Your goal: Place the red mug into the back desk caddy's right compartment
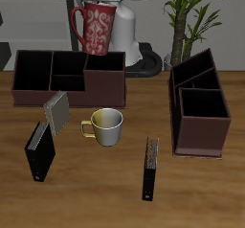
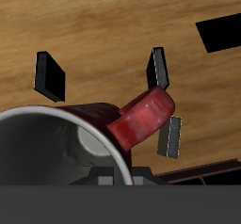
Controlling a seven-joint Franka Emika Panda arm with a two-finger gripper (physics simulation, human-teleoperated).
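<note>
- The red mug (image 1: 97,27) hung in the air under the gripper (image 1: 96,2), clamped at its rim and lifted clear of the table; the wrist view looked straight down into its white interior, the red handle (image 2: 143,118) jutting to one side.
- It sat above the back desk caddy (image 1: 67,76), roughly over the right compartment (image 1: 104,76) at that caddy's end, though perhaps a little behind it; depth was hard to judge from the exterior view.
- From the pale grey mug (image 1: 104,125) with the yellow handle, the held mug lay at about 12 o'clock, roughly over the caddy.
- Risk, as I judged it: a descent begun too far back would land the base on the compartment's rear wall and tip the mug.
- The protruding handle could also catch a divider or side wall if its angle did not suit the compartment.
- A release from too high might let it bounce or topple.
</note>
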